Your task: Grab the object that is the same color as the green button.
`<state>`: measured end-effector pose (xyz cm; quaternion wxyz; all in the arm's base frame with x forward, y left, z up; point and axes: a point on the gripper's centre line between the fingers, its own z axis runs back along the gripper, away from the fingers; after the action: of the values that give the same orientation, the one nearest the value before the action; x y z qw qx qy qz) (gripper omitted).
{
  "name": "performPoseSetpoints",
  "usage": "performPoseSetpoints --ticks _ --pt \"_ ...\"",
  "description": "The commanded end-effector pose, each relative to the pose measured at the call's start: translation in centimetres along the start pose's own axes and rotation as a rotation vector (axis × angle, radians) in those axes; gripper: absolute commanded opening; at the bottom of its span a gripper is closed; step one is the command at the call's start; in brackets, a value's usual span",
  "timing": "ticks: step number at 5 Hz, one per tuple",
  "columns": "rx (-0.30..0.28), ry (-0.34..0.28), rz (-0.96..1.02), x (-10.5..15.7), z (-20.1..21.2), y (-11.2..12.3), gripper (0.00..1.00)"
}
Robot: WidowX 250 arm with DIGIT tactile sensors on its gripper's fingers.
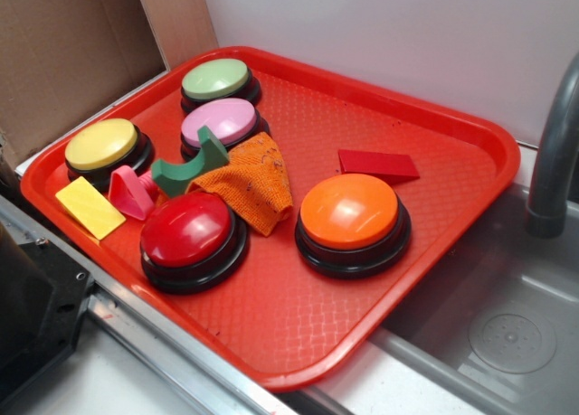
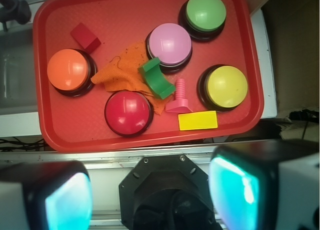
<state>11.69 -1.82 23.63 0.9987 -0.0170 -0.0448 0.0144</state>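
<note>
The dark green arch-notched block (image 1: 188, 165) (image 2: 156, 78) rests on the orange cloth's edge in the red tray, between the pink button and the red button. At the tray's far corner sits the pale green button (image 1: 217, 80) (image 2: 205, 12). My gripper (image 2: 150, 195) hangs high above the table, outside the tray's near edge, well short of the block. Its two teal-padded fingers (image 2: 67, 202) stand wide apart with nothing between them. The exterior view does not show the gripper.
The red tray (image 1: 425, 252) also holds pink (image 1: 220, 121), yellow (image 1: 101, 144), red (image 1: 188, 230) and orange (image 1: 349, 212) buttons, an orange cloth (image 1: 253, 184), a pink toy bolt (image 1: 129, 191), a yellow wedge (image 1: 89, 207) and a red wedge (image 1: 378, 165). Right: a sink (image 1: 516, 334) and faucet (image 1: 554, 153).
</note>
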Motion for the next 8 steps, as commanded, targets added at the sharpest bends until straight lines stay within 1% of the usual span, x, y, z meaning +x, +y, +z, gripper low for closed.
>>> performPoseSetpoints --ticks 1,2,3,4,5,6,7,8 --pt "0.000 0.000 0.000 0.0 0.0 0.0 1.00" --pt "-0.009 -0.002 0.088 1.1 -1.2 -0.7 1.00" --pt "-0.061 -0.019 0.192 2.0 -2.5 -1.2 1.00" --pt "-0.070 -0.002 0.352 3.6 -4.4 -1.0 1.00" --pt "-0.068 -0.020 0.515 5.3 -6.6 -0.7 1.00" --pt "-0.080 -0.063 0.728 6.9 -9.6 -0.4 1.00" --pt "-0.064 -0.075 0.857 8.2 -11.9 0.4 1.00" --pt "-0.030 -0.117 0.984 8.4 -14.2 0.3 1.00"
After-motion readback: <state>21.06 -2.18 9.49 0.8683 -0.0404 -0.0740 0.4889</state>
